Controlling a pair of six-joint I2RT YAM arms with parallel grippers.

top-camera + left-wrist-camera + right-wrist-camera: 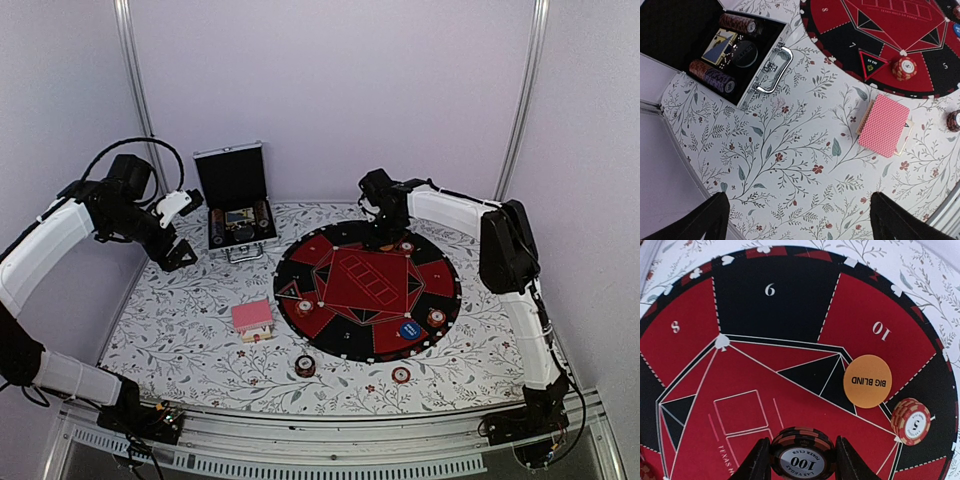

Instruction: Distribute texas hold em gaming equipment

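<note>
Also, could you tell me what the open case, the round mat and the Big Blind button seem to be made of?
Case: probably aluminium-framed, given the bright silver edging; dark, soft-looking lining inside.
Round mat: thin, matte printed sheet lying flat, perhaps felt or rubber.
Big Blind button: likely plastic, smooth orange with printed lettering.

The black-and-orange chip stack [802, 452] in my right pincer [802, 465] reads "100" and "LAS VEGAS POKER CLUB". The orange button [867, 381] says "BIG BLIND". The round mat [770, 310] carries the numbers 8, 9 and 10, plus a cut-off "TEXAS H". A red chip stack [904, 68] shows 5.
</note>
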